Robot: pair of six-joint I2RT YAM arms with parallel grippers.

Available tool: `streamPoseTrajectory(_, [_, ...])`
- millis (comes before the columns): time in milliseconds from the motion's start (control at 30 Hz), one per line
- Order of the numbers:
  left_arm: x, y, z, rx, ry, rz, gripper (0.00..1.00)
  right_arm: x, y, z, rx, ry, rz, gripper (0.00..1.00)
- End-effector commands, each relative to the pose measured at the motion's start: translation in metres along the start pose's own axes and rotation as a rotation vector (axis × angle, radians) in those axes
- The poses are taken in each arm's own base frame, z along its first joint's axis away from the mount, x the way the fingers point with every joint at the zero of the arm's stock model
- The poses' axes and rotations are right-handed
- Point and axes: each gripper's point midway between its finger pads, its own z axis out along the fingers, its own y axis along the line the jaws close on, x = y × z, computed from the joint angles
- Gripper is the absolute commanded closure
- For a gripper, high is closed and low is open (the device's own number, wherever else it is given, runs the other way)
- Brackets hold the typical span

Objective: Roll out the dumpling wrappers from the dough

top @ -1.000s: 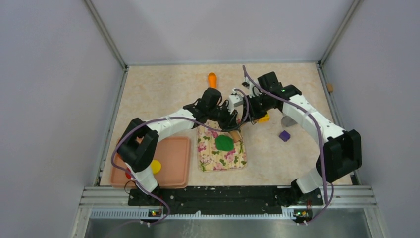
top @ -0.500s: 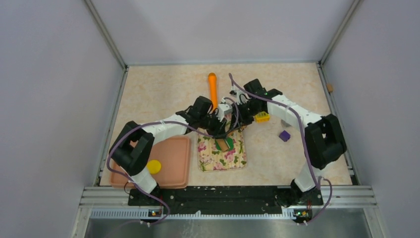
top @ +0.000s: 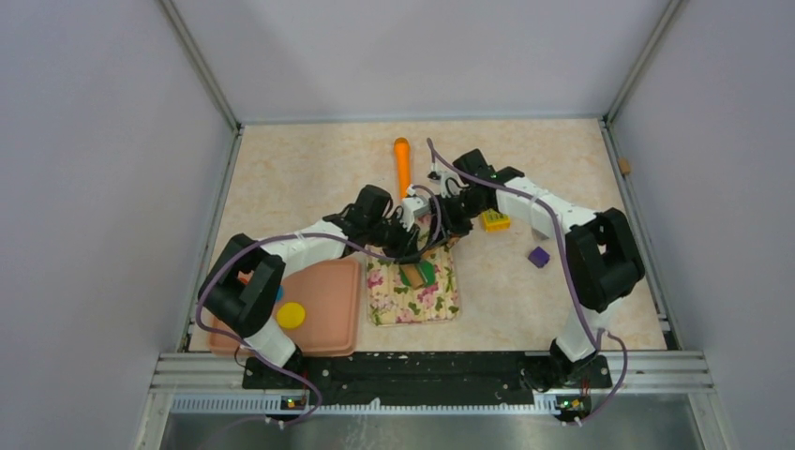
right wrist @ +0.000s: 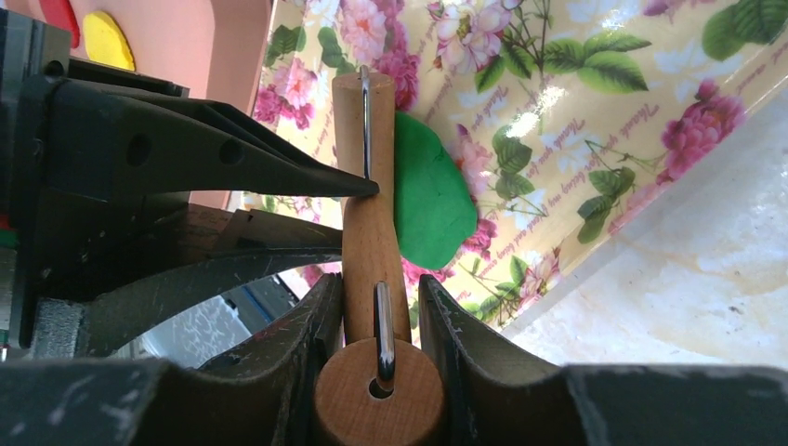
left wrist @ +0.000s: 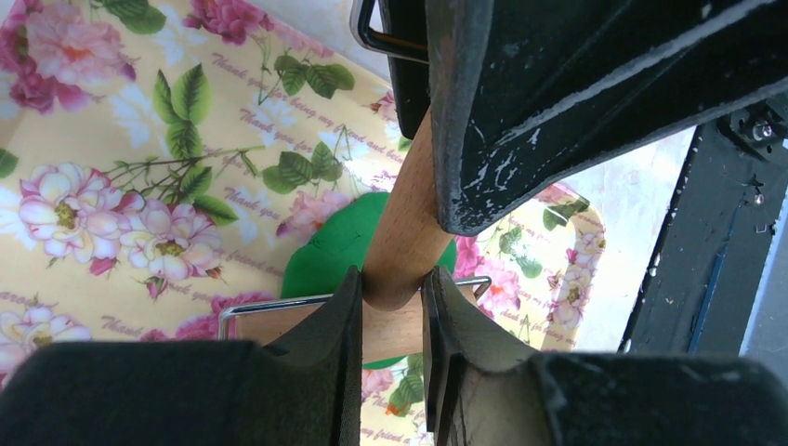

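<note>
left claw: clenched on one end of the wooden roller, a finger on each side.
right claw: clenched on the roller's other end, facing the left claw.
dough: flattened green piece on the floral mat, under the roller.
yellow disc: on the pink tray, left of the mat.
Around: orange stick beyond the claws; yellow block and purple block to the right.

- Your top camera hangs far above the floral mat, on its near side, looking steeply down.
- Your left wrist camera looks down on the mat from very close.
- Your right wrist camera sits low beside the mat, facing across it.
- All three share the mat, the dough and the rolling pin.
</note>
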Motion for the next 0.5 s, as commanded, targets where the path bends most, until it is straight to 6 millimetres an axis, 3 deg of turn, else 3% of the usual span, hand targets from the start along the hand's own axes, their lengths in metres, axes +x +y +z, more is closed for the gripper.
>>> streamPoseTrajectory(0, [-0.012,0.019,-0.017,-0.112,-0.040,-0.023,1.00,0.019,-0.011,0.022,0.125,0.103,-0.042,1.00])
streamPoseTrajectory(133, [-0.044,0.006,-0.027,-0.073,-0.098,0.017,1.00,-0.019,0.013,-0.009,0.125,0.010,-0.125,1.00])
streamPoseTrajectory(200, [-0.063,0.000,-0.030,-0.058,-0.133,0.033,1.00,-0.027,0.024,-0.025,0.117,-0.028,-0.150,1.00])
streamPoseTrajectory(333, [-0.082,-0.005,-0.034,-0.039,-0.160,0.043,1.00,-0.018,0.033,-0.039,0.099,-0.050,-0.155,1.00])
streamPoseTrajectory(467, [-0.073,-0.007,-0.034,-0.029,-0.133,0.041,1.00,-0.004,0.028,-0.040,0.105,-0.042,-0.148,1.00])
